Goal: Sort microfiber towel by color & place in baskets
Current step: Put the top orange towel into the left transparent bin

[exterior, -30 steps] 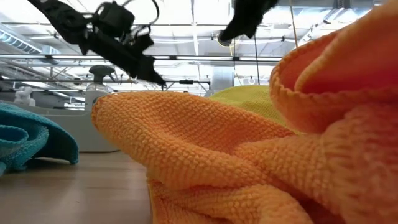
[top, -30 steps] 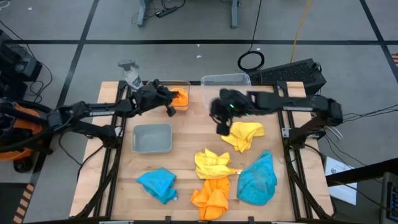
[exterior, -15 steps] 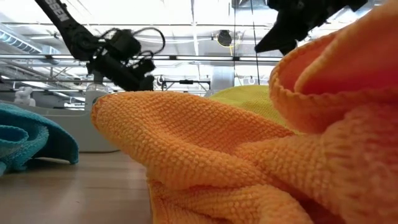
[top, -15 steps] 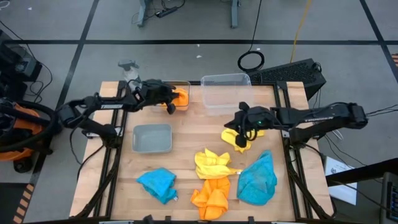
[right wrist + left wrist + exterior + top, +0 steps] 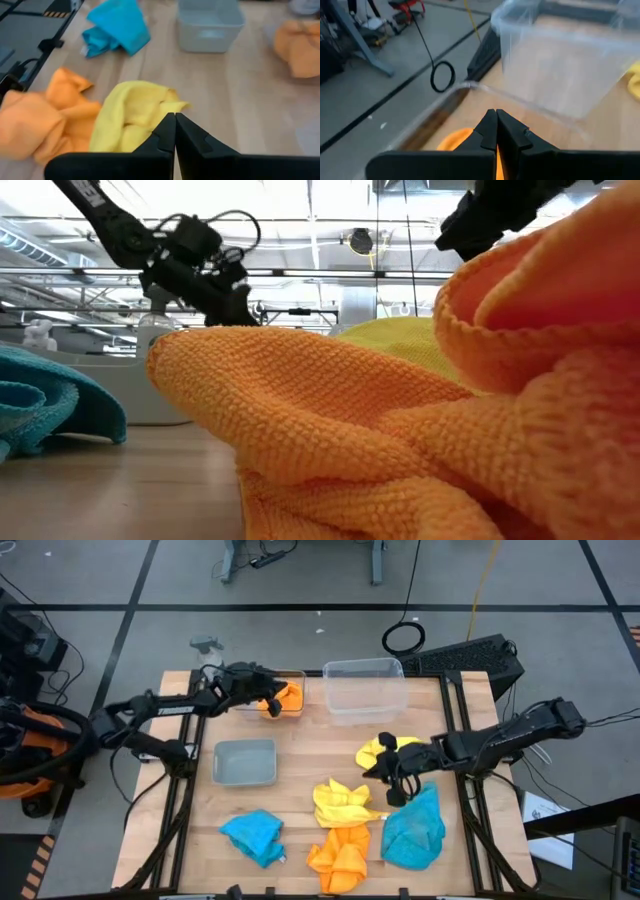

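Note:
My left gripper [image 5: 268, 700] [image 5: 492, 114] is shut and hovers over the far-left basket [image 5: 297, 676], where an orange towel [image 5: 288, 697] [image 5: 454, 141] lies. My right gripper [image 5: 383, 780] [image 5: 170, 117] is shut, with no cloth between its fingers. It hovers well above the near edge of a crumpled yellow towel [image 5: 385, 747]. A second yellow towel [image 5: 345, 802] [image 5: 131, 112] lies in front of it. Flat on the table lie another orange towel [image 5: 340, 858] [image 5: 330, 420] and two blue towels [image 5: 255, 835] [image 5: 415, 825].
An empty see-through basket [image 5: 365, 690] [image 5: 560, 65] stands at the far edge, and a third, greyish basket [image 5: 245, 762] [image 5: 210, 22] stands left of centre. A white spray bottle [image 5: 208, 650] is at the far-left corner. Bare wood shows between the baskets and the towels.
My right gripper has moved from just left of the far yellow towel toward the near and right edges, coming down a little but still well above that towel as the arm stretched flat across it. My left gripper has dropped slightly over the orange towel's basket.

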